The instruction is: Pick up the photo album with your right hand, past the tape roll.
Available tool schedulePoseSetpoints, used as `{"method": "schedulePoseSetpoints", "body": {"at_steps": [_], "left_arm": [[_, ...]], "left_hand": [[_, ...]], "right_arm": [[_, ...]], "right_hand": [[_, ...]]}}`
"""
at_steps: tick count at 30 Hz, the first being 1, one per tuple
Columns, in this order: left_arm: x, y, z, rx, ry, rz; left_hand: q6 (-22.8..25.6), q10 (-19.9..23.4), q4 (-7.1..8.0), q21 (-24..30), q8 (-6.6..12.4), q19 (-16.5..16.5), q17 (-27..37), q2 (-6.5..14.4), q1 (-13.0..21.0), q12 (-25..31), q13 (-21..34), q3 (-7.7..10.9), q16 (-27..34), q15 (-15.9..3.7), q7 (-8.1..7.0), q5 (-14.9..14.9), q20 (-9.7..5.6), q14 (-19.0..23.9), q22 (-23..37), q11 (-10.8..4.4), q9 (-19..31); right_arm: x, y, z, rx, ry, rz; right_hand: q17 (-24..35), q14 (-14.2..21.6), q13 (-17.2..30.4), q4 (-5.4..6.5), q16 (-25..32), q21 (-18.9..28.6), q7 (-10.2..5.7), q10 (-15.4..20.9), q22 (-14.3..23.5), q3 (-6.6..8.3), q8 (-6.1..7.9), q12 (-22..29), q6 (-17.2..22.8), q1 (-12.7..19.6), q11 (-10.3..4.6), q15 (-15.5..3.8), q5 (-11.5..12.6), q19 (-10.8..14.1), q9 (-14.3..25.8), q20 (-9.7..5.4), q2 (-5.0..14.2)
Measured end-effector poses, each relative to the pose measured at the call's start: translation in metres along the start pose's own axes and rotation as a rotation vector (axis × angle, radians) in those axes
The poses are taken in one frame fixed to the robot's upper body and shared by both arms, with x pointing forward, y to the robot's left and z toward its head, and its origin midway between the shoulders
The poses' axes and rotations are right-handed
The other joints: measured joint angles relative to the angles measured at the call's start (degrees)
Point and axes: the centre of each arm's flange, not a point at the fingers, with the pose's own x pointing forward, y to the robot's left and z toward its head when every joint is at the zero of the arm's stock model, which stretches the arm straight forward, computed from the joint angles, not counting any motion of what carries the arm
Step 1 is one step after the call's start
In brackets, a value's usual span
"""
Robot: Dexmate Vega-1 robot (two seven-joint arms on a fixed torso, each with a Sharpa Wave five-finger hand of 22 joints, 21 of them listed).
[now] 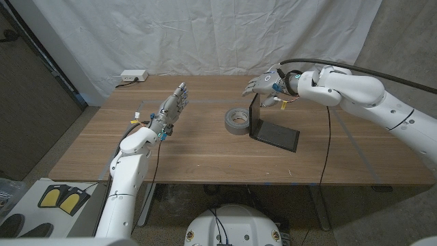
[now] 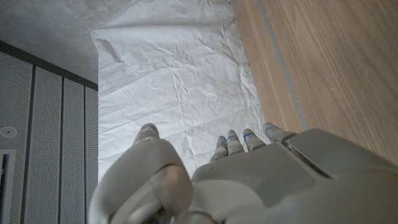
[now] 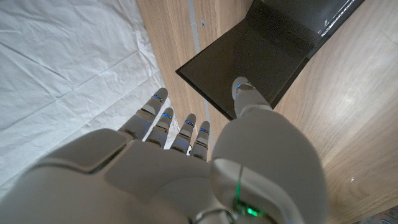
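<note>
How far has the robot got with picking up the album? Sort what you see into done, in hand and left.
Done: the right hand has reached the album, which stands half open beside the tape roll.
In hand: its fingers are spread above the upright cover, gripping nothing.
Left: grip and lift. The left hand waits, holding nothing.

Both arms are glossy white, rounded shells with dark joint seams, a black cable running along the right arm (image 1: 382, 102) at upper right of the frame, and each ends in a pale grey hand, left hand (image 1: 171, 109) and right hand (image 1: 265, 85), with small blue fingertip marks and a green light near the right wrist.
</note>
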Motion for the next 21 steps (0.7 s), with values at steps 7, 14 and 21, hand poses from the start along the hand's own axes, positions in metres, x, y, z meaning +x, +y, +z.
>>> {"method": "schedulePoseSetpoints", "body": {"at_steps": [7, 14, 21], "left_arm": [[-0.001, 0.003, -0.001, -0.002, 0.000, -0.006], [-0.001, 0.005, -0.001, -0.005, -0.005, -0.006], [-0.003, 0.008, -0.003, -0.006, -0.009, -0.001]], "left_hand": [[0.00, 0.00, 0.17, 0.00, 0.00, 0.00, 0.00, 0.00, 0.00, 0.00, 0.00, -0.17, 0.00, 0.07, 0.00, 0.00, 0.00, -0.07, 0.00, 0.00, 0.00], [0.00, 0.00, 0.24, 0.00, 0.00, 0.00, 0.00, 0.00, 0.00, 0.00, 0.00, -0.24, 0.00, 0.22, 0.00, 0.00, 0.00, -0.22, -0.01, 0.00, 0.00], [0.00, 0.00, 0.00, 0.00, 0.00, 0.00, 0.00, 0.31, 0.31, 0.00, 0.00, -0.47, 0.00, 0.21, 0.00, -0.22, 0.00, -0.22, -0.01, 0.00, 0.00]], "right_arm": [[0.004, -0.001, 0.003, -0.006, -0.001, 0.008], [0.008, -0.002, 0.005, -0.005, 0.000, 0.012], [0.013, -0.001, 0.005, 0.001, 0.000, 0.018]], "right_hand": [[0.00, 0.00, 0.00, 0.00, 0.20, 0.00, 0.24, 0.30, 0.00, -0.01, 0.00, 0.00, 0.22, 0.30, 0.31, 0.00, -0.01, 0.28, 0.00, 0.08, 0.30], [0.16, 0.72, 0.01, 0.22, 0.20, 0.00, 0.31, 0.67, 0.00, 0.22, 0.00, 0.00, 0.52, 0.30, 0.24, -0.10, -0.03, 0.42, 0.01, 0.15, 0.30], [0.16, 1.33, 0.01, 0.22, 0.20, 0.34, 0.51, 1.85, -0.01, 0.22, 0.19, 0.00, 2.58, 0.79, 0.20, -0.09, -0.03, 2.05, 0.01, -0.66, 0.79]]}}
